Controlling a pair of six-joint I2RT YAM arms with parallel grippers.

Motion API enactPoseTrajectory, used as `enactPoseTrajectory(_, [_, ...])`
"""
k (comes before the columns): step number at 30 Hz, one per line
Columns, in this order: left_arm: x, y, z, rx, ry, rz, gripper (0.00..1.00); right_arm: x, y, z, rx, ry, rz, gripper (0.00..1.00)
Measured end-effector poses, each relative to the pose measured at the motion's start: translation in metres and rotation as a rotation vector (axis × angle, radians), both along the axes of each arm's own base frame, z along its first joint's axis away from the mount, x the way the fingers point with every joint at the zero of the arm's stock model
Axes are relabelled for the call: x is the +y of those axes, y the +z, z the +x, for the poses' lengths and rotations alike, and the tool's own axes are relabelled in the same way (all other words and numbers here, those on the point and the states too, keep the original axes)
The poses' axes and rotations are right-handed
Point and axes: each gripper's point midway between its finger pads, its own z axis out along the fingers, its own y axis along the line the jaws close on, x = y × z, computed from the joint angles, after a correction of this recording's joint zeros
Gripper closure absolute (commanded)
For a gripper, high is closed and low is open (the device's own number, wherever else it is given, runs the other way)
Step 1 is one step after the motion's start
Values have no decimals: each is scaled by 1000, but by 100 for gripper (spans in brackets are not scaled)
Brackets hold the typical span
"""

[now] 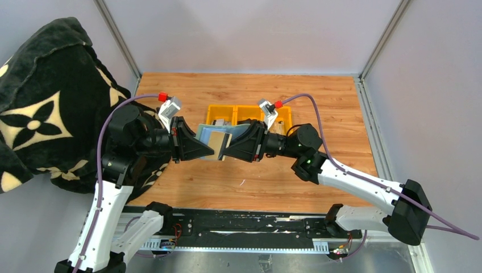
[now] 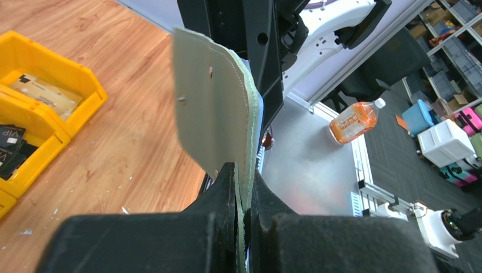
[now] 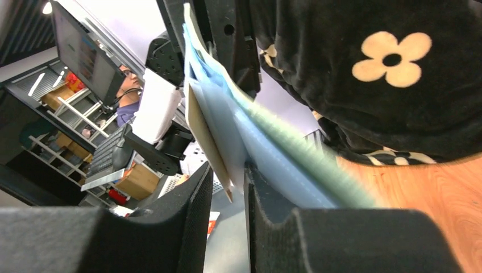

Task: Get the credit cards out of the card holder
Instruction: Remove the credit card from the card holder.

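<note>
I see a wood-grain surface (image 1: pixel 318 102) boxed by pale grey walls (image 1: pixel 250 34), black flower-print blanket (image 1: pixel 40 102) at left; left wrist view catches dark carpet floor (image 2: pixel 392 165), storage shelves (image 2: pixel 455 40).

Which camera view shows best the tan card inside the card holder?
Top external: the tan card faces the camera, in the open card holder. Right wrist shows only its thin edge, at the right gripper. In left wrist, the holder's grey-green outside hides it.
</note>
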Motion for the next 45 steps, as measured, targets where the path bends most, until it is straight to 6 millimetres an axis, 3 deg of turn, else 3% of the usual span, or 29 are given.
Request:
enactPoseTrajectory(7, [1, -5, 1, 1, 6, 15, 97, -5, 13, -4, -11, 7, 42, 100])
enactPoseTrajectory(13, [1, -6, 0, 10, 4, 17, 83, -5, 11, -2, -8, -5, 35, 100])
enactPoseTrajectory(16, [1, -5, -2, 15, -2, 14, 81, -7, 10, 0, -8, -28, 25, 100])
enactPoseTrajectory(29, [-1, 6, -9, 23, -39, -21, 100, -24, 16, -4, -64, -89, 13, 100])
enactPoseTrajectory(43, [-1, 5, -4, 38, -11, -17, 100, -25, 11, -7, -75, -76, -1, 100])
enactPoseTrajectory(45, [-1, 4, -3, 40, -8, -16, 100, -27, 10, -8, -76, -78, -4, 89])
